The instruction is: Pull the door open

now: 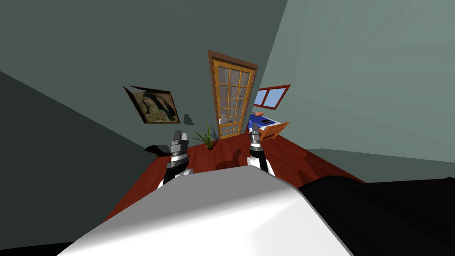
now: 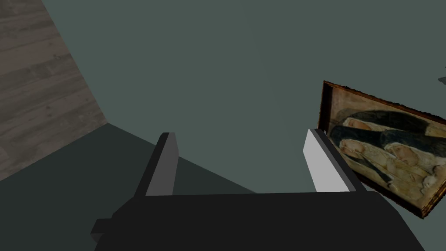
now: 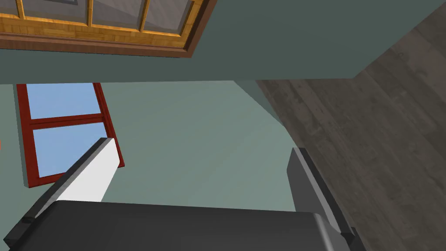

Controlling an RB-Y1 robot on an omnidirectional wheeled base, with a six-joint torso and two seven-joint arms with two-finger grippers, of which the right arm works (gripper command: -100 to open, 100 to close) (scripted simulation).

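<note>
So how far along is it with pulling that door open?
Nothing looks done yet: the door looks shut in its frame, far across the red floor. Nothing is in hand: the left gripper and right gripper both have open fingers, holding nothing. Left to do: drive up past the plant, grasp the door and pull.

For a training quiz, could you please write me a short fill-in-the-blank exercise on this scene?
1. The left gripper and the right gripper both have their fingers ____.
2. The paned door across the room is ____.
3. The window has a ____ frame.
4. In the head view, the painting hangs to the door's ____.
Missing words: open, shut, red, left.
</note>
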